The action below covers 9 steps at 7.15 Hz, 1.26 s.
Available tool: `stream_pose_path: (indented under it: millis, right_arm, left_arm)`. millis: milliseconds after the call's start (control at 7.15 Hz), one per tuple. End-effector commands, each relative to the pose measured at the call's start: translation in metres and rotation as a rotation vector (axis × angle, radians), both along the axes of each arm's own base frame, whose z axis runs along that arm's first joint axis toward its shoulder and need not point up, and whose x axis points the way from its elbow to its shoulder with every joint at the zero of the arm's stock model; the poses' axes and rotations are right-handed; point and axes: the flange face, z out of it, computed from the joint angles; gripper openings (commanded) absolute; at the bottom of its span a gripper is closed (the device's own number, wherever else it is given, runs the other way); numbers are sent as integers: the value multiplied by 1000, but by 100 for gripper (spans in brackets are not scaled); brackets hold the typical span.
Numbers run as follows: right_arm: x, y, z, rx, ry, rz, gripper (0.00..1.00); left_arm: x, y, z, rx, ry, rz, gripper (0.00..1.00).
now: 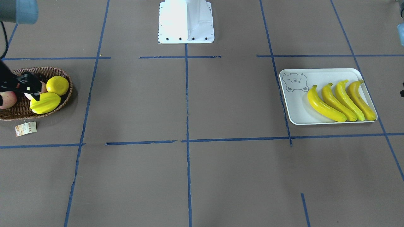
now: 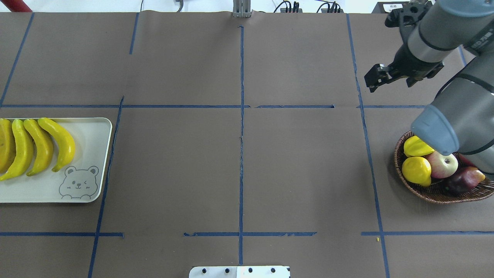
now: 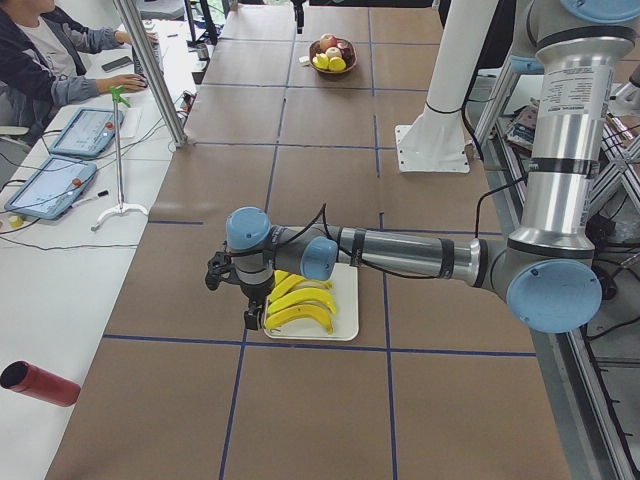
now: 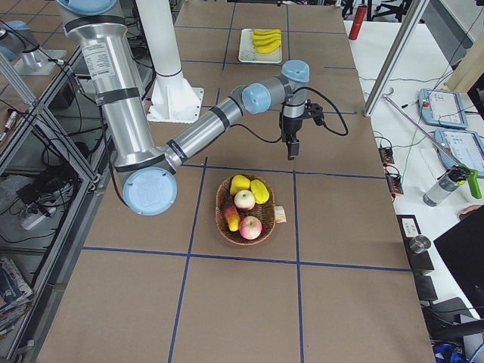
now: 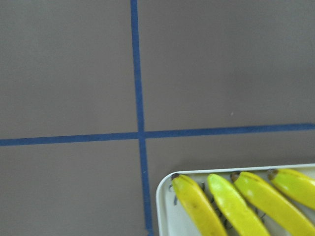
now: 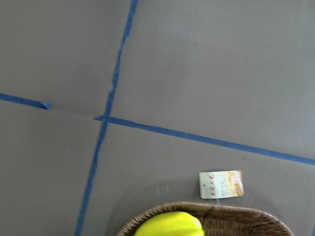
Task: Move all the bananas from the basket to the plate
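Four glossy curved yellow bananas (image 1: 346, 100) lie side by side on the pale grey-white rectangular bear-face plate (image 1: 296, 107). Dark-brown woven wicker basket (image 1: 15, 108): well apart, holding mixed fruit (image 2: 442, 164). Left gripper (image 3: 249, 318) hangs at the plate's edge; right gripper (image 2: 376, 79) hangs near the basket. Finger spacing of the right: wide open; of the left: cannot tell.

- A robotics lab, not a home or shop.
- Two grey industrial arms (image 3: 400, 255) share a white pedestal (image 1: 186, 22).
- The desk (image 1: 221, 173) is covered in brown paper, marked off in squares by blue tape (image 1: 187, 94).
- A side bench holds touch-screen pendants (image 3: 85, 130), with an operator (image 3: 40, 50) seated there.
- Aluminium posts (image 3: 150, 70) and loose cables (image 4: 45, 197) stand around the rig.
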Motion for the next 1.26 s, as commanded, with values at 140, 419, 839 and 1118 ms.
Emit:
stream_pose_path:
  millis: [140, 419, 839, 1118]
  right_arm:
    - [137, 52, 124, 27, -13, -125, 100]
    - [176, 80, 191, -3, -50, -167, 100]
    - [203, 114, 264, -40, -64, -51, 99]
    - [203, 110, 257, -109, -58, 52, 99]
  left_arm:
    - [-34, 16, 12, -83, 63, 19, 100]
    - [-39, 22, 18, -81, 76, 8, 100]
    - [-41, 20, 11, -40, 67, -2, 100]
    - [-45, 26, 12, -39, 63, -8, 100]
